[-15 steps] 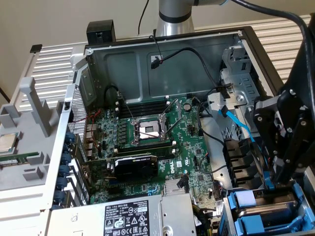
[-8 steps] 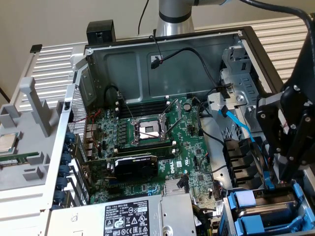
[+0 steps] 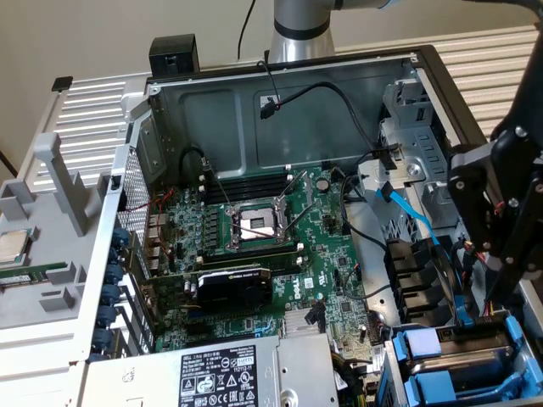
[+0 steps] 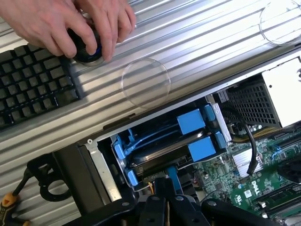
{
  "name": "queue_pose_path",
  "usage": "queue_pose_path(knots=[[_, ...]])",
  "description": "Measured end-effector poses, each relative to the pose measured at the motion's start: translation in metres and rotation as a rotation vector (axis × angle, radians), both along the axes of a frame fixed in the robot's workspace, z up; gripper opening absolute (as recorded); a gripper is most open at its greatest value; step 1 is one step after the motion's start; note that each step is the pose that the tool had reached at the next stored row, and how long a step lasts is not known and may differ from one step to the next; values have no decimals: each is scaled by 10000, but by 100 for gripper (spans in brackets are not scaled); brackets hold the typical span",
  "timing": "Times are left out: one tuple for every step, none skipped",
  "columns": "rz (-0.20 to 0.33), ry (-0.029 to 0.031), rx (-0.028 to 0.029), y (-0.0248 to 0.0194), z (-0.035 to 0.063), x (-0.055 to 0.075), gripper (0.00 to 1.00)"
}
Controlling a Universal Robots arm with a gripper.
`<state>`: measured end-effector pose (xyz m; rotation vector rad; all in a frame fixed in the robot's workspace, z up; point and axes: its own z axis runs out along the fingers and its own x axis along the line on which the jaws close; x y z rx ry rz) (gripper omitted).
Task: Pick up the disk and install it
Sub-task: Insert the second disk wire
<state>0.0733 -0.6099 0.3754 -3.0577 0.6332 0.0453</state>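
- The disk (image 4: pixel 162 153) sits in the blue plastic frame (image 4: pixel 123 150) inside the drive bay of the open computer case, just ahead of the pincer (image 4: pixel 162 200); only a dark edge of it shows between the blue parts in the wrist view.
- In the exterior view the same bay lies directly under the arm's black wrist assembly (image 3: pixel 501 203), with the blue frame (image 3: pixel 458 373) and a pale blue tab (image 3: pixel 422 343) on its top.
- The pincer is fully shut — its black fingers (image 4: pixel 155 207) are drawn together at the bay's edge, and whether they pinch any part of the frame cannot be told.
- A blue cable (image 3: pixel 416 220) runs from the upper drive cage down toward the bay, beside the pincer.
- Farther from the pincer, across the case, lies the green motherboard (image 3: pixel 322 254) with an empty processor socket (image 3: pixel 254 225) and a black graphics card (image 3: pixel 233 284) below it.
- The grey power-supply box (image 3: pixel 221 373) with its black-and-white label sits at the case's near edge, beside the drive bay.
- Beyond the case from the pincer, on the ribbed metal surface (image 4: pixel 197 52), a person's hand (image 4: pixel 70 23) rests on a round black knob (image 4: pixel 87 49) next to a black keyboard (image 4: pixel 33 80).
- A small silver processor chip (image 3: pixel 13 246) sits on a grey fixture (image 3: pixel 42 254) outside the case — well apart from the pincer.
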Motion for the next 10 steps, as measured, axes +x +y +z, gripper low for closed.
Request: queue_pose_path(knots=[[27, 8, 1, 0, 0, 2, 11], [46, 13, -1, 1, 1, 2, 11], [66, 19, -3, 1, 2, 2, 11], [84, 20, -3, 1, 2, 2, 11], [91, 21, -3, 1, 2, 3, 11], [92, 21, -3, 1, 2, 3, 11], [93, 21, -3, 1, 2, 3, 11], [93, 21, -3, 1, 2, 3, 11], [93, 21, -2, 1, 2, 3, 11], [93, 21, -2, 1, 2, 3, 11]])
